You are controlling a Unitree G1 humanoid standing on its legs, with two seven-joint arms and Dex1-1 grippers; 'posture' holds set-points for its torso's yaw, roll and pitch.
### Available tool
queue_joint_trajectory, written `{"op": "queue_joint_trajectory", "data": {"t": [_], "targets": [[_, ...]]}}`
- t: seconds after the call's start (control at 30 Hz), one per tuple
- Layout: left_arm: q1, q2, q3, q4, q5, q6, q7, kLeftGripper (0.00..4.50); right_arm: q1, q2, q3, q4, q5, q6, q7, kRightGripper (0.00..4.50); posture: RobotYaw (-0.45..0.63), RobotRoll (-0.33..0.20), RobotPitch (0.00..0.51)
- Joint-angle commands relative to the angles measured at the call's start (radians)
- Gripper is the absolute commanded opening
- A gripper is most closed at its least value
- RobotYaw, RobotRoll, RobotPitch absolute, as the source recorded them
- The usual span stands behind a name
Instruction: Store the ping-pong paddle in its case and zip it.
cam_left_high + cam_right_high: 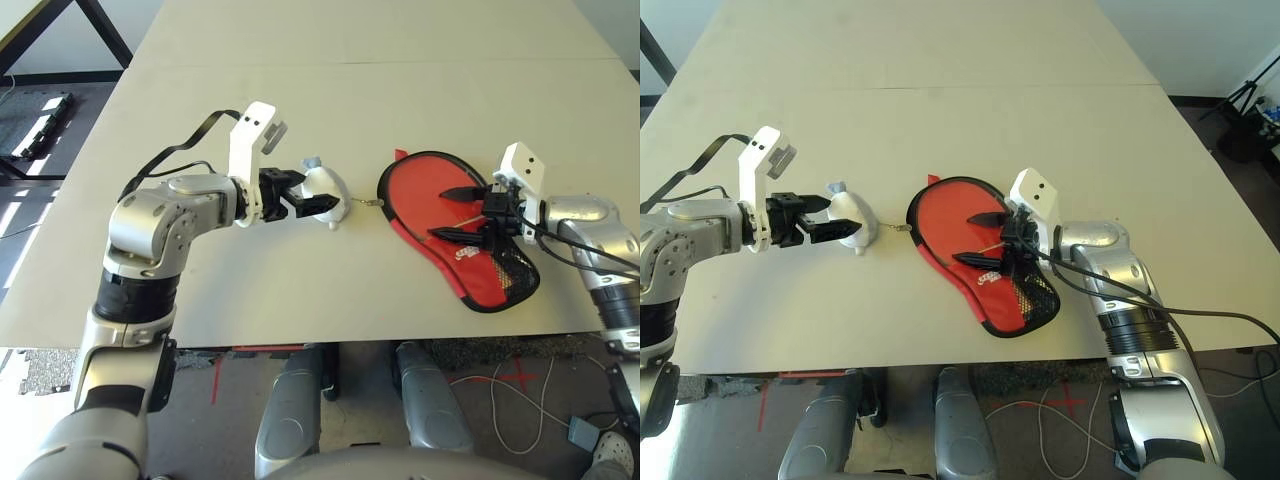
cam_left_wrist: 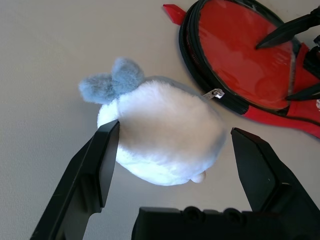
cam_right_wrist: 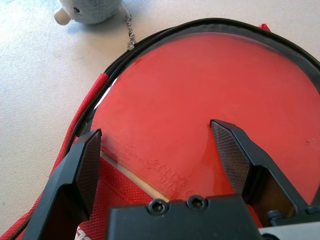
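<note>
paddle (image 3: 210, 95) apparently inside open case (image 1: 500, 285)

The round red rubber ping-pong paddle (image 3: 210, 95) lies inside the open red fabric case (image 1: 490, 280) on the wide beige table (image 1: 300, 90). The white fluffy plush toy (image 1: 322, 186) sits just left of the case, joined to it by a small chain (image 3: 130, 31).

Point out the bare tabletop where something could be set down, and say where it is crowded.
The far half of the beige table, beyond the seam, is bare. So is the near strip in front of the white fluffy plush toy. Crowded: the middle band, where the open left gripper straddles the toy, chained to the red fabric case, with the open right gripper over the red paddle.
</note>
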Motion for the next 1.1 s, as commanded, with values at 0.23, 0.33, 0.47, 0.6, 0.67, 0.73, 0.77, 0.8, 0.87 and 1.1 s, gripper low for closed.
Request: {"op": "queue_joint_trajectory", "data": {"t": [0.23, 0.33, 0.47, 0.6, 0.67, 0.73, 0.77, 0.8, 0.87, 1.1], "targets": [[-0.019, -0.037, -0.086, 0.055, 0.072, 0.000, 0.061, 4.50, 0.043, 0.013, 0.032, 0.043, -0.034, 0.017, -0.014, 4.47, -0.01, 0.000, 0.280], [-0.024, -0.048, -0.093, 0.069, 0.090, 0.001, 0.075, 4.50, 0.042, 0.013, 0.032, 0.045, -0.035, 0.016, -0.015, 4.47, -0.01, 0.000, 0.279], [-0.020, -0.047, -0.104, 0.073, 0.104, -0.004, 0.074, 3.64, 0.040, 0.013, 0.031, 0.048, -0.036, 0.014, -0.016, 4.50, -0.01, 0.000, 0.278], [-0.013, -0.046, -0.108, 0.066, 0.108, -0.003, 0.069, 2.36, 0.041, 0.012, 0.030, 0.048, -0.036, 0.016, -0.018, 4.50, -0.01, 0.000, 0.277], [-0.013, -0.048, -0.110, 0.065, 0.111, -0.005, 0.069, 1.78, 0.042, 0.010, 0.030, 0.047, -0.036, 0.016, -0.018, 4.50, -0.01, 0.000, 0.276], [-0.014, -0.051, -0.113, 0.068, 0.116, -0.013, 0.070, 1.20, 0.042, 0.010, 0.030, 0.047, -0.036, 0.018, -0.018, 4.50, -0.01, 0.000, 0.276], [-0.016, -0.053, -0.113, 0.071, 0.119, -0.017, 0.072, 0.94, 0.042, 0.010, 0.030, 0.047, -0.037, 0.019, -0.019, 4.50, -0.01, 0.000, 0.276], [-0.019, -0.054, -0.114, 0.073, 0.122, -0.022, 0.073, 0.69, 0.042, 0.010, 0.030, 0.047, -0.037, 0.021, -0.020, 4.50, -0.01, 0.000, 0.276], [-0.027, -0.060, -0.113, 0.085, 0.134, -0.041, 0.082, 0.28, 0.042, 0.009, 0.031, 0.046, -0.038, 0.024, -0.022, 4.50, -0.01, 0.000, 0.276], [-0.077, -0.087, -0.101, 0.138, 0.189, -0.125, 0.112, 0.12, 0.044, 0.008, 0.035, 0.052, -0.049, 0.032, -0.040, 4.50, -0.01, 0.000, 0.278]]}}
